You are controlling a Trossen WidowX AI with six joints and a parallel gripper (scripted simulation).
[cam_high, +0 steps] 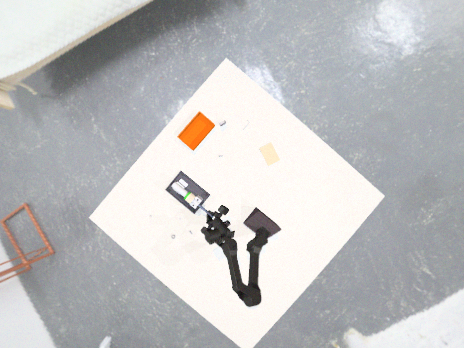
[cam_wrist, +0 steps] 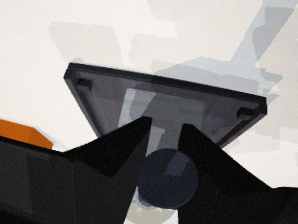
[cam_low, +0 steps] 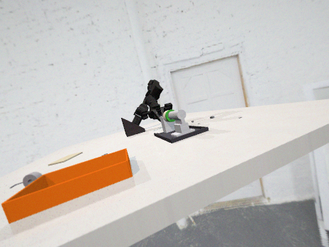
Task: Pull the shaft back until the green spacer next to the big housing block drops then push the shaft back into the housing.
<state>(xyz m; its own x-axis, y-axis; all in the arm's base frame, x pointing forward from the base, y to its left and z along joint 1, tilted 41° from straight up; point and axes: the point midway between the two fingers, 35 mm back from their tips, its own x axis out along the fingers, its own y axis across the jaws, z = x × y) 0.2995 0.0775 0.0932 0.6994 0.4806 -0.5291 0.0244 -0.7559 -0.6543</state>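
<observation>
Claw (cam_high: 212, 216) (cam_low: 160, 115) (cam_wrist: 165, 129): fingers closed most of the way, a narrow gap between them, clamped on the slim dark-blue shaft (cam_high: 205, 209) (cam_wrist: 167, 178). In my wrist view its end shows as a smooth, matte disc between my black, tapering fingers.

Green spacer, a bright ring (cam_high: 188, 196) (cam_low: 169, 116): up in the assembly, against the pale-grey housing block (cam_high: 178, 188) (cam_low: 179, 115), which has a rounded, cylindrical top on a stepped foot. A cream ring-shaped spacer (cam_high: 191, 199) (cam_low: 164, 115) sits on the green one's other side, toward me. The join between green ring and block is small in these views; I read it as touching, with some doubt.

Assembly stands on a charcoal rectangular base with a raised rim (cam_high: 169, 189) (cam_low: 172, 140) (cam_wrist: 165, 82); small dark blocks sit in two of its corners in the wrist view.

Surface: off-white tabletop, fine-grained (cam_high: 305, 190) (cam_low: 230, 152) (cam_wrist: 30, 30).

Also on it: an orange, thin-walled, open box (cam_high: 196, 131) (cam_low: 78, 182) (cam_wrist: 20, 134); a flat, pale-yellow rectangular sheet (cam_high: 269, 154) (cam_low: 65, 158); a grey roll with a central hole (cam_high: 222, 123) (cam_low: 35, 175), near the box.
</observation>
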